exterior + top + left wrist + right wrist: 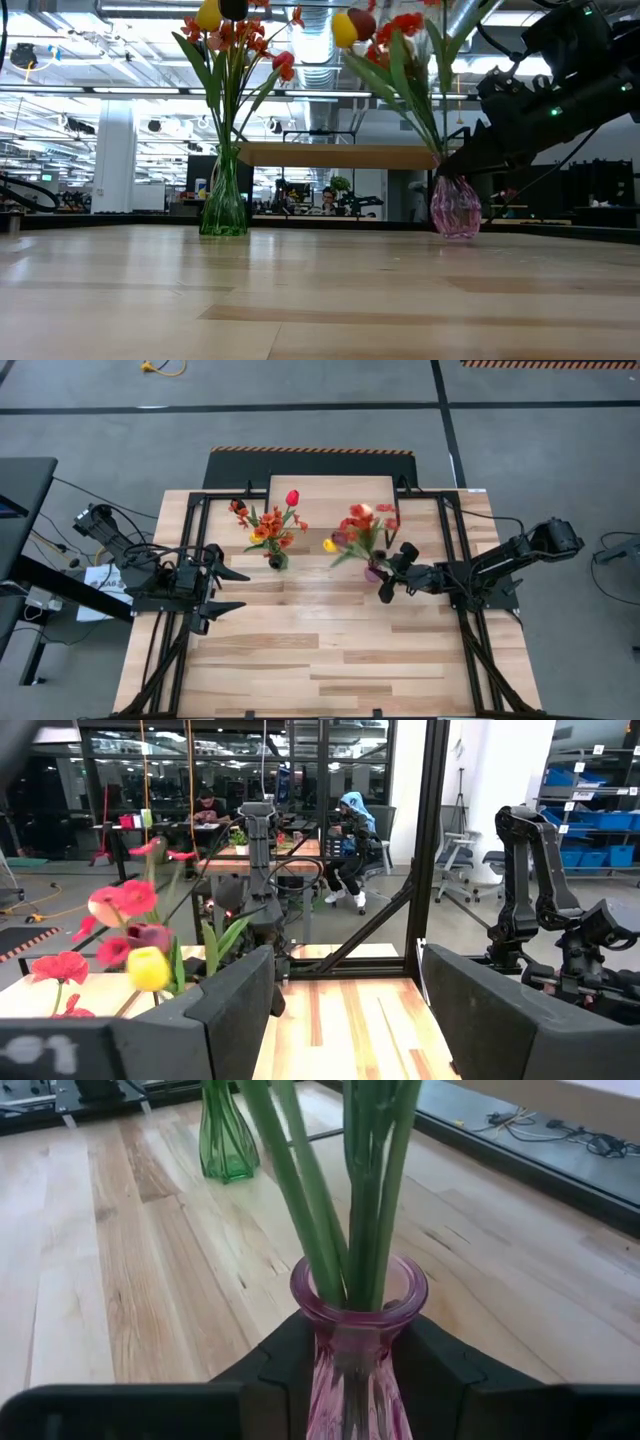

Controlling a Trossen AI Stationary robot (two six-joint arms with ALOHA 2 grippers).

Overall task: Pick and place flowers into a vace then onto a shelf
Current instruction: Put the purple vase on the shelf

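We see our right claw (355,1380) with one finger on each side of the neck of the pink vase (357,1342); the fingers look right against the glass, yet we cannot tell if they squeeze it. The flowers (362,530) lean out to the left in that vase, and the shelf (333,491) lies toward eleven o'clock from it across the desk (330,660), so we think the vase must go up and that way. Our left claw (232,589) waits wide, far at nine o'clock, near the green vase (277,560).
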